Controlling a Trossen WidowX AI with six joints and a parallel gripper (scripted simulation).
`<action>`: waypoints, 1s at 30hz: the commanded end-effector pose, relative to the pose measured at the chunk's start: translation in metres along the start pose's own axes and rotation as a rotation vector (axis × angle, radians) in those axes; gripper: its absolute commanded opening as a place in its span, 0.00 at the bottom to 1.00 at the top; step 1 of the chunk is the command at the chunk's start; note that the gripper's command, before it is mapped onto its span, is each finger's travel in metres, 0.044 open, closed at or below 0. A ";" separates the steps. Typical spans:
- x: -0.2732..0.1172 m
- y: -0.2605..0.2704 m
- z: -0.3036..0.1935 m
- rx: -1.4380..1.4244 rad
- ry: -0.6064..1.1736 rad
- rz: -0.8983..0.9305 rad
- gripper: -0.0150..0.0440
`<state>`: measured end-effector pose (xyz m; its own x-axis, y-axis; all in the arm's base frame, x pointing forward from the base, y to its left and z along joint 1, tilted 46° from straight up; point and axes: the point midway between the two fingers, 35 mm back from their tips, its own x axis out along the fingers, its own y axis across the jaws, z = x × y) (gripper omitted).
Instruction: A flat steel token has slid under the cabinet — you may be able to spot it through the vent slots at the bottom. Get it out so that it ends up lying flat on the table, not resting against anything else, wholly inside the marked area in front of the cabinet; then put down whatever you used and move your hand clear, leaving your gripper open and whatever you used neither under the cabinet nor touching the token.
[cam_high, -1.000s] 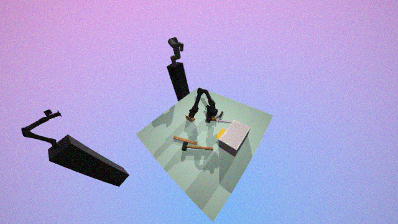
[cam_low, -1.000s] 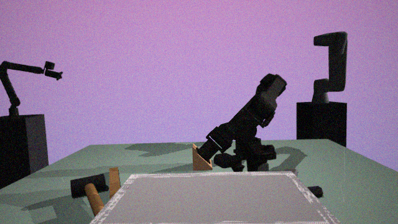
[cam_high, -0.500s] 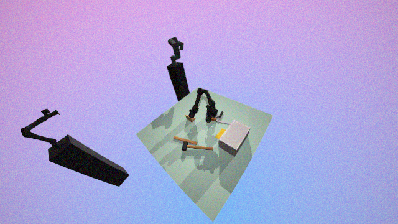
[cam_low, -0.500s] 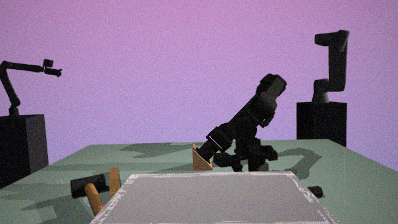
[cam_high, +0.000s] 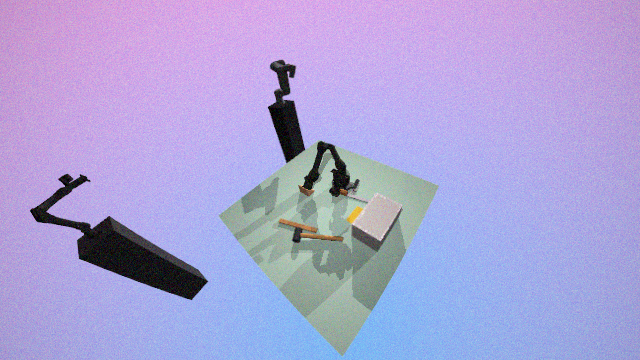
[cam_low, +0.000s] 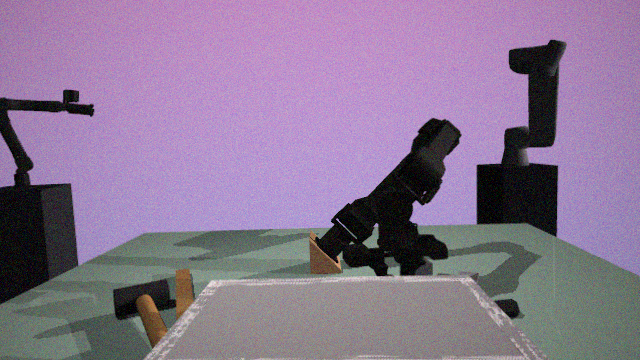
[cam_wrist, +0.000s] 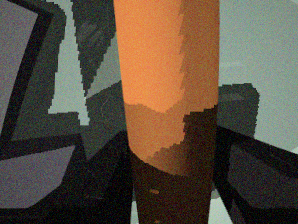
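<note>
Our gripper is closed partway, its fingers stopped around the orange handle of a thin-rodded tool. We cannot pick out the steel token in any view, so we cannot tell exactly where it lies; the vent slots are out of our sight too. The pale box-shaped cabinet stands upright on the green table, and a yellow patch lies right beside it, on the side toward our arm's base. From the held handle, the tool's slim grey rod runs toward one corner of the cabinet; whether its tip touches or goes underneath, we cannot say.

Farther out, on the other side of the yellow patch from our gripper, we have a hammer with a dark head and an orange-brown handle. A wooden stick lies close to the hammer head, though we cannot tell if they touch. Our arm rises from a wooden wedge and bends down to the tool. Beyond the table, two more dark arms stand on tall black pedestals, well apart from our work.
</note>
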<state>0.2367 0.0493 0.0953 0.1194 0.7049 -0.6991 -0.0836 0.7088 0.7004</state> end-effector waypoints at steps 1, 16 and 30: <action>-0.001 0.001 0.000 0.030 -0.005 0.000 0.25; -0.001 0.001 0.000 0.148 -0.005 0.000 0.25; -0.001 0.000 0.002 0.224 -0.005 0.000 0.25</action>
<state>0.2369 0.0492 0.0955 0.1197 0.7049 -0.6991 0.1313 0.6867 0.7150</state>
